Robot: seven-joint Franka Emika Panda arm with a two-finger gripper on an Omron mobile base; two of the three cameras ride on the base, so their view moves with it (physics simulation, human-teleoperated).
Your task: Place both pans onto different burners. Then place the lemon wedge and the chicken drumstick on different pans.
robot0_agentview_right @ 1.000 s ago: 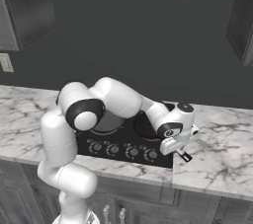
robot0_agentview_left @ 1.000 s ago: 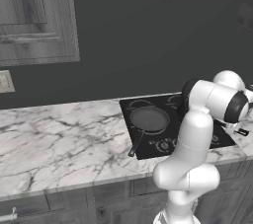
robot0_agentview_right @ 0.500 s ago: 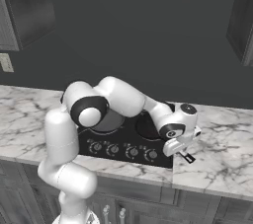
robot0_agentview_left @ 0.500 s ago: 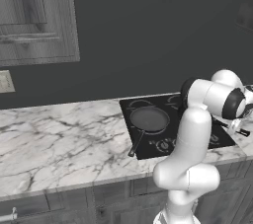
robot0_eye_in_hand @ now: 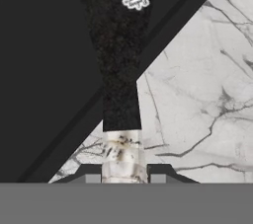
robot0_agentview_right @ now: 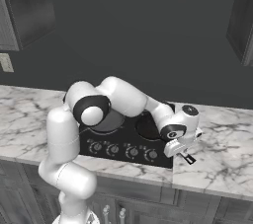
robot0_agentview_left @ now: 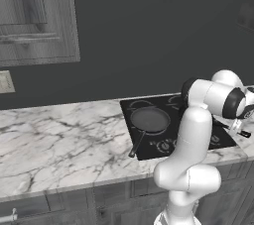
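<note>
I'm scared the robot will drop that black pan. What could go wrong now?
1. The gripper pinches the black pan's handle only at a pale section partway along, so the pan might tip or slip out.
2. The handle hangs over the cooktop edge, above the marble counter. Set down here, the pan may miss its burner ring.
3. The grey pan already sits on the cooktop, and a wide swing could bump it.

Round shallow grey-lined frying pan with long thin dark handle [robot0_agentview_left: 149, 120]: one. Black handle with pale section, of a second pan [robot0_eye_in_hand: 116, 60]: one (body cut off). Glossy black cooktop [robot0_agentview_left: 149, 147]: one. White marble counter [robot0_agentview_left: 59, 144]: one.
</note>
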